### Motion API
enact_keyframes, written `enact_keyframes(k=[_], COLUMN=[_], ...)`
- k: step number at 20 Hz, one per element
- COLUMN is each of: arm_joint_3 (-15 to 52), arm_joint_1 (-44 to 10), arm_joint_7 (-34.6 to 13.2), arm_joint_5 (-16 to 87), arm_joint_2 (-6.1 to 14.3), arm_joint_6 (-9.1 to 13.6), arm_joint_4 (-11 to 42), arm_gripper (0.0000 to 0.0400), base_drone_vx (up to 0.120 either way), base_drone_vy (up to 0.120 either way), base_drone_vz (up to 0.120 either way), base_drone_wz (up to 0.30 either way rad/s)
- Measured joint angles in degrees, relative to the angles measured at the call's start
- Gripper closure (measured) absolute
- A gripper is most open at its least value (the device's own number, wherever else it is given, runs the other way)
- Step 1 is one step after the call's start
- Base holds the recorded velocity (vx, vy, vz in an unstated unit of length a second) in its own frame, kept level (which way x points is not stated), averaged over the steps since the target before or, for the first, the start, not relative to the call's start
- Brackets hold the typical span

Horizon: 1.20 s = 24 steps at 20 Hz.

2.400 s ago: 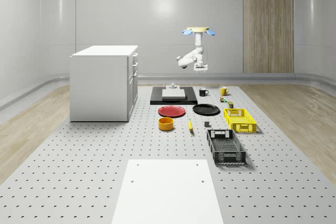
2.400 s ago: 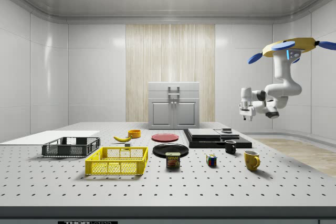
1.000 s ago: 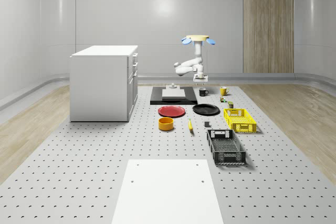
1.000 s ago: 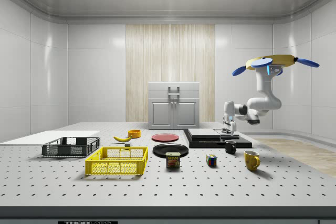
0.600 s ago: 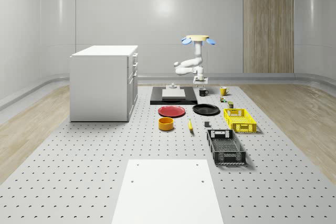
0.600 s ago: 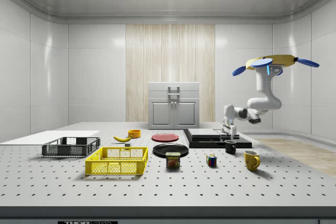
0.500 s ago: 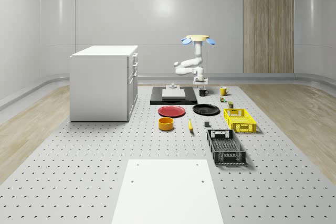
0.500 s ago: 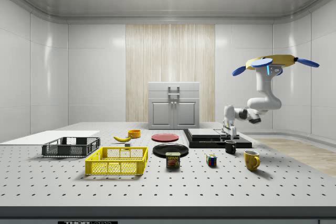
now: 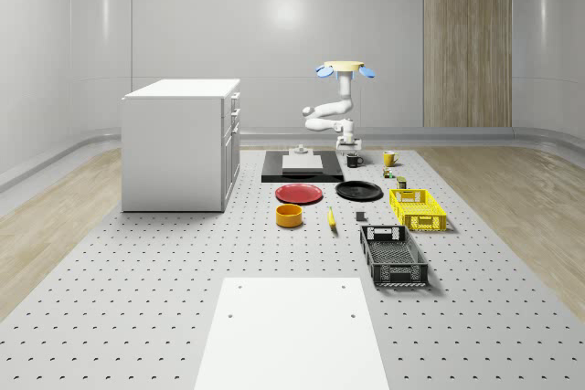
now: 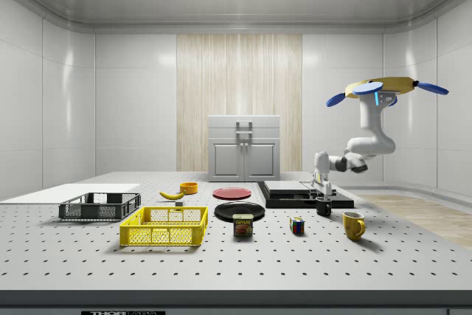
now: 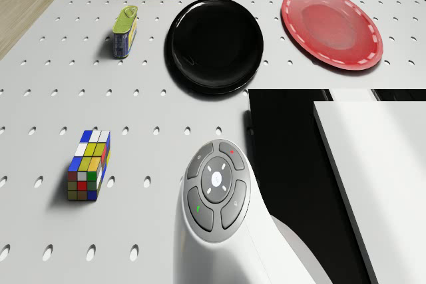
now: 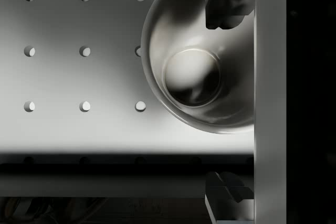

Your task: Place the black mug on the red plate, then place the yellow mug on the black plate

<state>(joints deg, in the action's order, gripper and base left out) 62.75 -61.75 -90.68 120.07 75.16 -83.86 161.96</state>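
- Pale grey walls and a wood-panelled strip enclose a perforated table (image 9: pixel 137 299) on which everything stands.
- Hovering over the table's far end, the drone (image 10: pixel 387 88) bends its arm down to the black mug (image 10: pixel 324 207).
- From the wrist camera, the gripper (image 12: pixel 227 103) has its fingers (image 12: pixel 227 3) spread: one hangs over the mug's rim, the other (image 12: pixel 226 195) stands outside it (no contact can be made out).
- Upright, the black mug shows an empty, glossy interior (image 12: pixel 191 77); it sits beside a black slab (image 9: pixel 302 167).
- The yellow mug (image 10: pixel 353 225) stands apart, nearer the side camera.
- Both the red plate (image 11: pixel 332 26) and black plate (image 11: pixel 214 43) lie bare, side by side.
- The yellow crate (image 10: pixel 165 226) and black crate (image 9: pixel 393 256) appear empty.
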Motion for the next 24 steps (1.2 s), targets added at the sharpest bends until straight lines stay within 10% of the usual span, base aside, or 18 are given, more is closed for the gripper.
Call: enact_keyframes(k=[22, 24], arm_joint_3=[-0.71, -0.72], arm_joint_1=[0.0, -0.04], arm_joint_7=[0.56, 0.55], arm_joint_5=[0.07, 0.04], arm_joint_2=[2.33, 2.47], arm_joint_6=[-2.86, -3.02], arm_joint_4=[-0.85, -0.89], arm_gripper=[0.0, 0.0114], base_drone_vx=[0.0, 0.0], base_drone_vy=[0.0, 0.0], base_drone_vz=[0.0, 0.0], base_drone_wz=[0.0, 0.0])
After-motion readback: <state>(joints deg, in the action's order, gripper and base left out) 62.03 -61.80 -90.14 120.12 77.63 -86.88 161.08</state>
